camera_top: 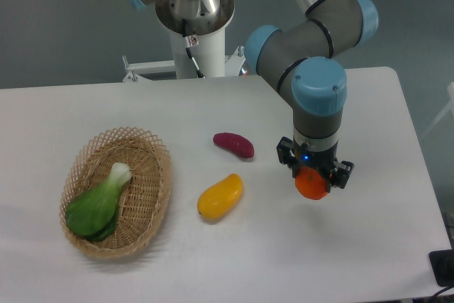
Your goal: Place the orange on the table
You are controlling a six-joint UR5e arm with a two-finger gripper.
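Note:
The orange (311,184) is a small round bright orange fruit held between the fingers of my gripper (314,177), which is shut on it at the right of the white table (369,246). The gripper points straight down. The fruit's lower half shows below the gripper body. It hangs above the tabletop, but I cannot tell how far. The fingertips themselves are mostly hidden by the gripper body and the fruit.
A yellow-orange mango-like fruit (220,196) lies left of the gripper, and a dark purple-red oblong vegetable (234,144) lies behind it. An oval wicker basket (151,154) with a green leafy vegetable (99,204) sits at the left. The robot base (195,15) stands at the back.

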